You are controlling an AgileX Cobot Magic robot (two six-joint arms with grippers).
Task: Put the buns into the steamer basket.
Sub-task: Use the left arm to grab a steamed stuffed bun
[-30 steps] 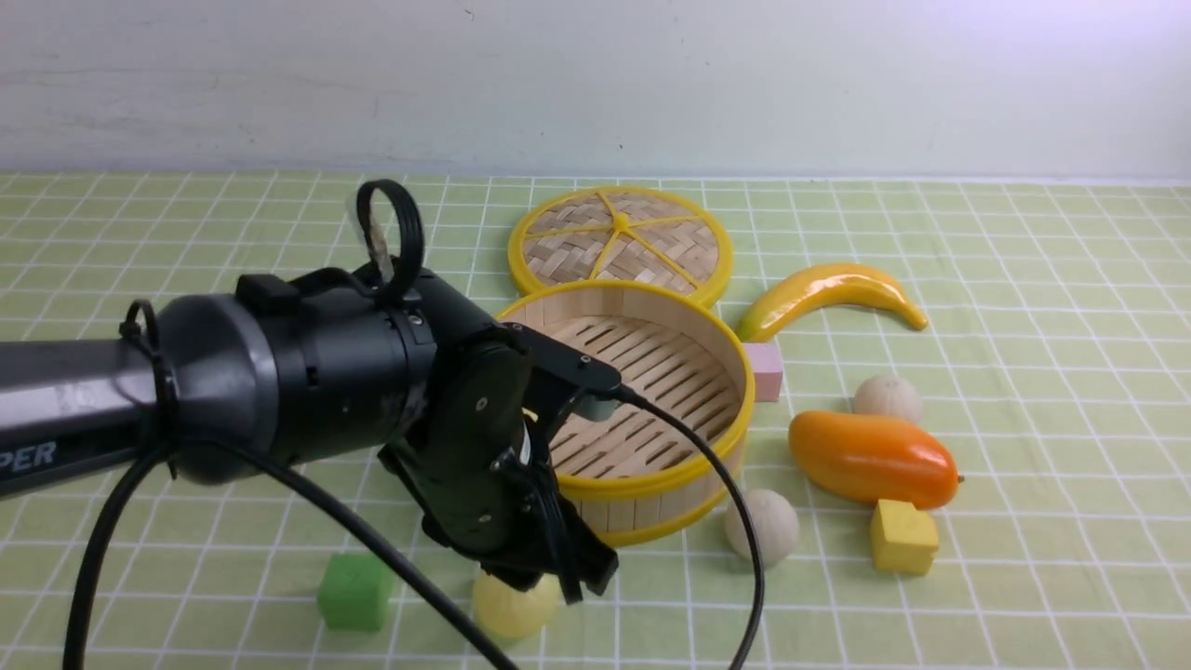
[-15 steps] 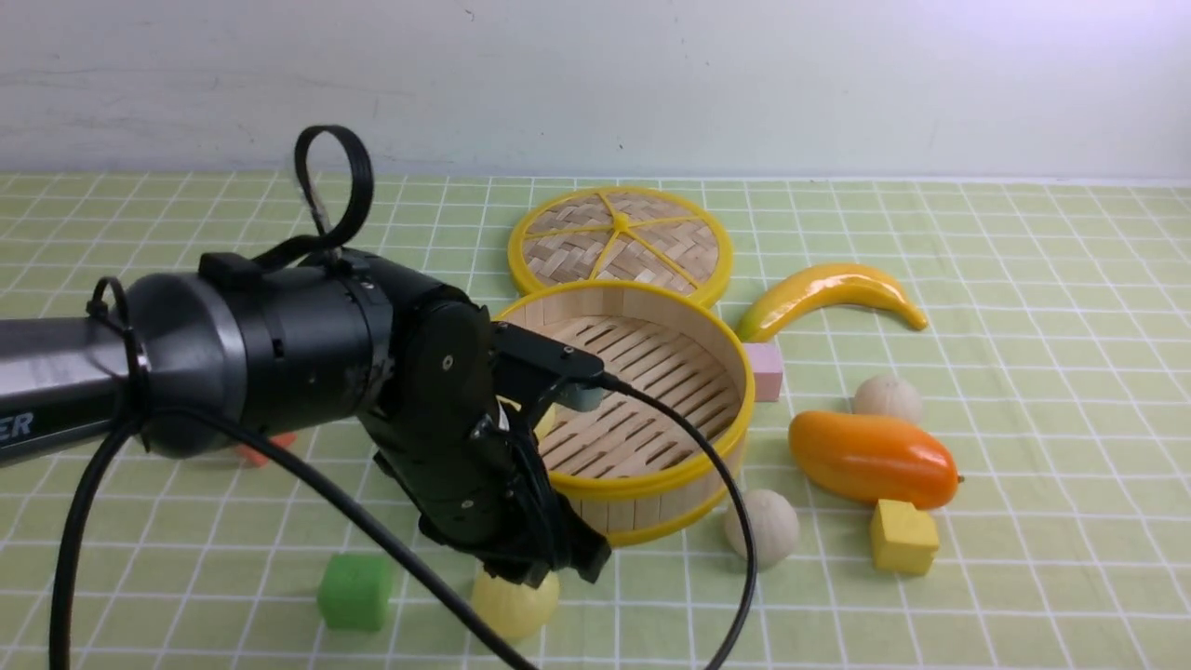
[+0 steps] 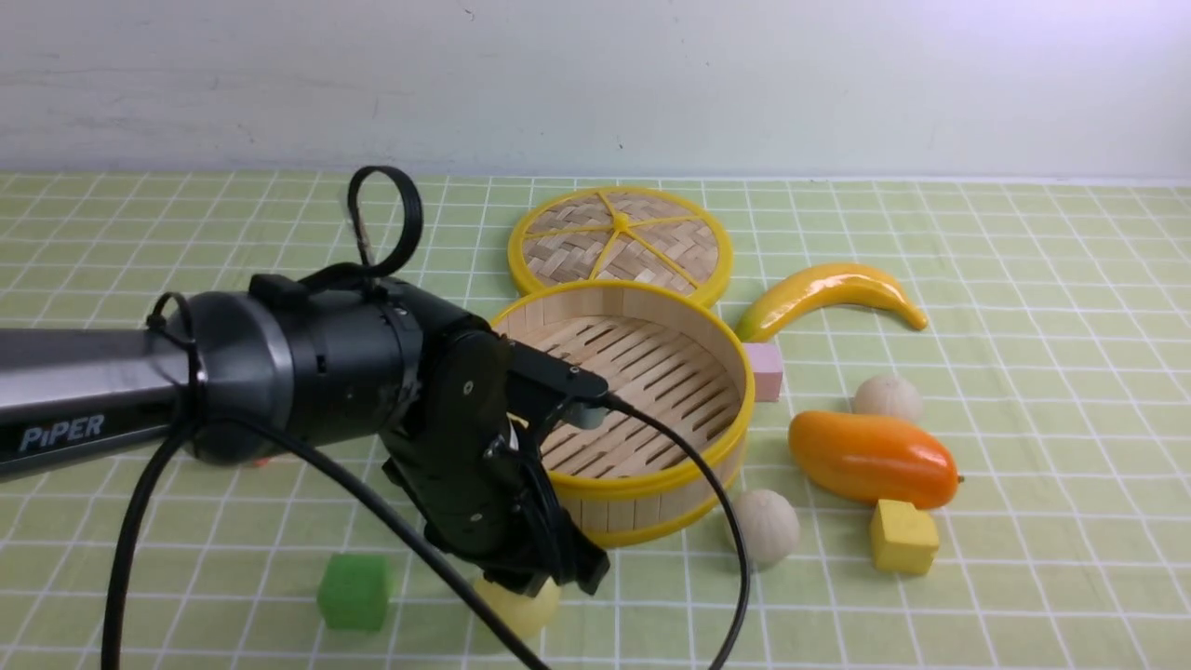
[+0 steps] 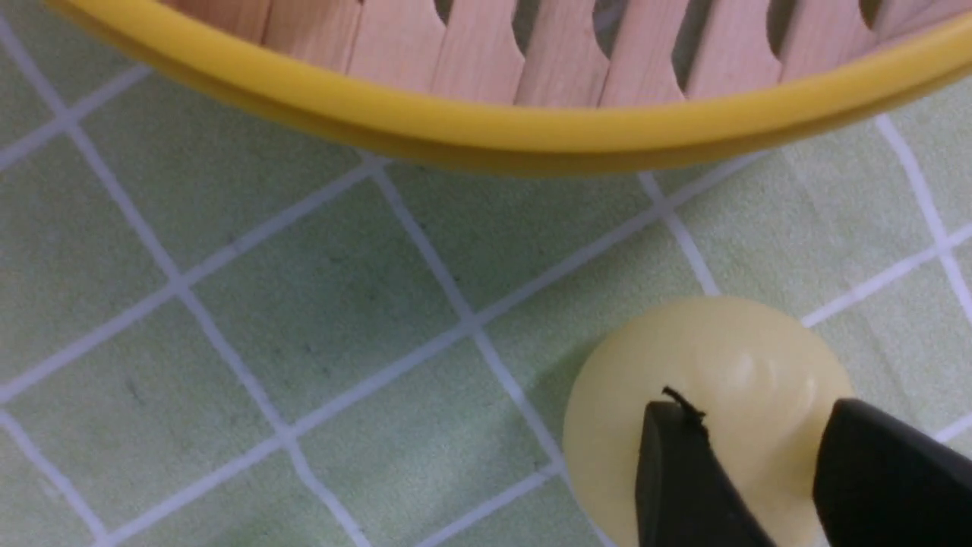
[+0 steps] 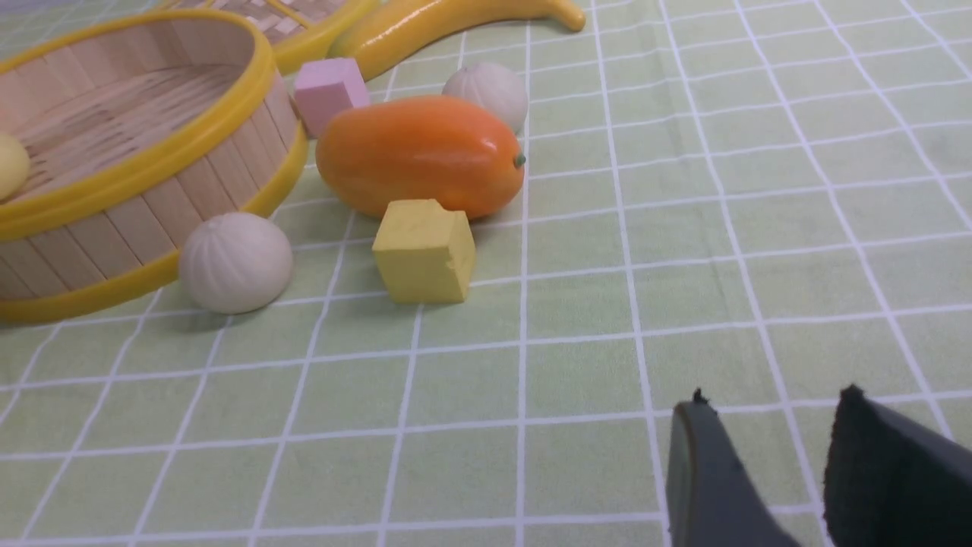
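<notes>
A smooth pale yellow bun [image 4: 706, 357] lies on the cloth just in front of the steamer basket [image 4: 486, 133]. My left gripper [image 4: 755, 406] hangs open right over it, fingertips above its top. In the front view this bun [image 3: 521, 609] peeks out under the left gripper [image 3: 558, 577], near the steamer basket [image 3: 693, 470]. Another yellow bun [image 5: 9, 163] lies inside the basket [image 5: 152, 163]. Two pleated off-white buns [image 3: 765, 526] [image 3: 889, 395] rest on the cloth to the basket's right. My right gripper [image 5: 771, 399] is open over bare cloth, holding nothing.
The flat woven lid [image 3: 619, 242] lies behind the basket. A banana [image 3: 828, 293], an orange mango [image 3: 870, 459], a pink cube [image 3: 765, 369] and a yellow cube [image 3: 903, 537] sit to the right. A green cube [image 3: 354, 591] lies left of the left gripper.
The left arm swung a little to the left and came back right, its gripper staying over the yellow bun. The objects on the cloth have barely moved.
</notes>
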